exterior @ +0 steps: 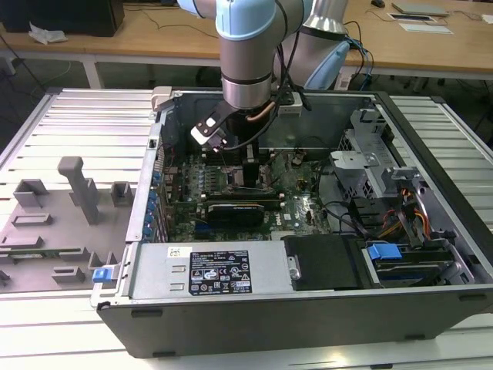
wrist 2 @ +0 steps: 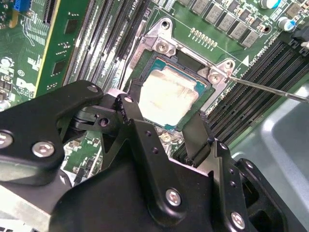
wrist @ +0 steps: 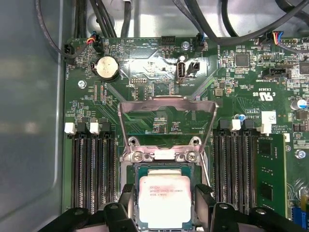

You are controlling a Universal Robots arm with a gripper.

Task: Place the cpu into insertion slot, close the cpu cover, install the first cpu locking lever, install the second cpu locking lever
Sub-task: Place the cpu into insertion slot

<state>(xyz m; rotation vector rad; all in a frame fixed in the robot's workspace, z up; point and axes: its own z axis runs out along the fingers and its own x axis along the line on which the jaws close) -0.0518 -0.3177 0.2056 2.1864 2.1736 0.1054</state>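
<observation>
The cpu (wrist: pixel 165 203), a small square chip with a silvery-beige top, lies level within the insertion slot (wrist: pixel 166 167) on the green board. My gripper (wrist: pixel 165 192) reaches down over it, one black finger (wrist: pixel 128 195) held open at each opposite side of the chip. In the second wrist view the cpu (wrist 2: pixel 169 99) sits between the same fingers (wrist 2: pixel 130 108) of the gripper (wrist 2: pixel 163 113). The cpu cover (wrist: pixel 166 102), a thin silvery frame, stands swung up and open behind the slot. A thin metal locking lever (wrist 2: pixel 270 88) sticks out unlatched beside the slot. In the exterior view the gripper (exterior: pixel 250 166) is deep inside the computer case.
Long black memory slots (wrist: pixel 91 169) flank the socket on both sides. A coin battery (wrist: pixel 107 67) and cables (wrist: pixel 77 29) lie beyond the cover. In the exterior view a black graphics card (exterior: pixel 235 208), power supply (exterior: pixel 223 271), drive cage (exterior: pixel 377 166) and case walls surround the arm.
</observation>
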